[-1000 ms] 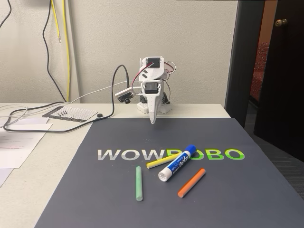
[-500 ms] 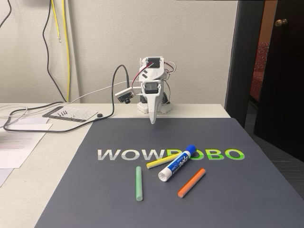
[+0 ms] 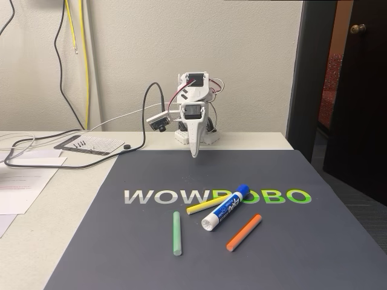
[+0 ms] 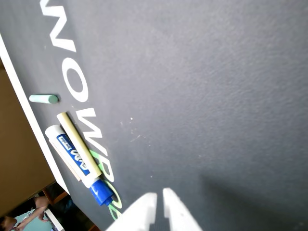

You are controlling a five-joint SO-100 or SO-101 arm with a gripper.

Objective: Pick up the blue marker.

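Dark mat (image 3: 151, 241) covered the surface. We noted the end effector (image 3: 194, 154) clenched, empty, hanging at the mat's far edge. Blue marker (image 3: 225, 208) lay well forward, touching the yellow stick (image 3: 207, 205). Approach pending: reach forward, unclench, descend.

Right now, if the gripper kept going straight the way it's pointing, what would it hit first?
Probably the bare dark mat. In the fixed view the gripper points down near the mat's far edge, well short of the blue marker and the colored sticks. Depth is uncertain.
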